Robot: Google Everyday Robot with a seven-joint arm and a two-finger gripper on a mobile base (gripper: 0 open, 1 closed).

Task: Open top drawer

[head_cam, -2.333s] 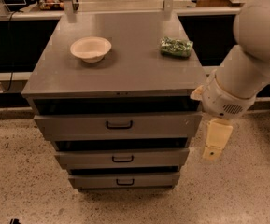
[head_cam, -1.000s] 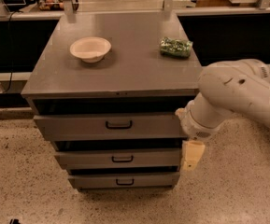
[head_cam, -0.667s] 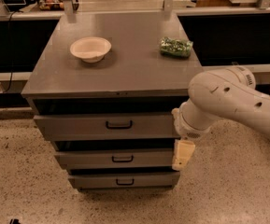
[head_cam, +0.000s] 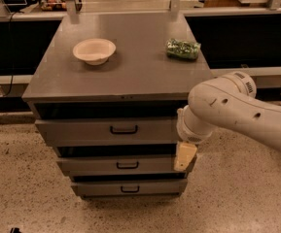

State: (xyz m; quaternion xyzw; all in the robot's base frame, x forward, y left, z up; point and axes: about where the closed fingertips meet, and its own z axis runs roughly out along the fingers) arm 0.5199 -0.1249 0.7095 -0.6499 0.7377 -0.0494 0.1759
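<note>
The top drawer [head_cam: 81, 129] is the widest grey drawer of three, under the cabinet's flat top, with a small black handle [head_cam: 123, 129] at its centre. Its front stands slightly out, with a dark gap above it. My gripper [head_cam: 184, 157] hangs from the white arm [head_cam: 237, 110] at the cabinet's right front, below the top drawer's right end and in front of the middle drawer [head_cam: 91, 165]. It is right of the handle and lower than it, not touching it.
A cream bowl [head_cam: 94, 50] and a green bag [head_cam: 183, 48] sit on the cabinet top [head_cam: 130, 72]. The lowest drawer [head_cam: 101, 188] is below. Speckled floor [head_cam: 23, 178] lies in front. A black counter with rails runs behind.
The arm has swung left and lower across the cabinet's right side. The gripper moved from beside the cabinet to in front of the middle drawer's right end. The drawers have not moved.
</note>
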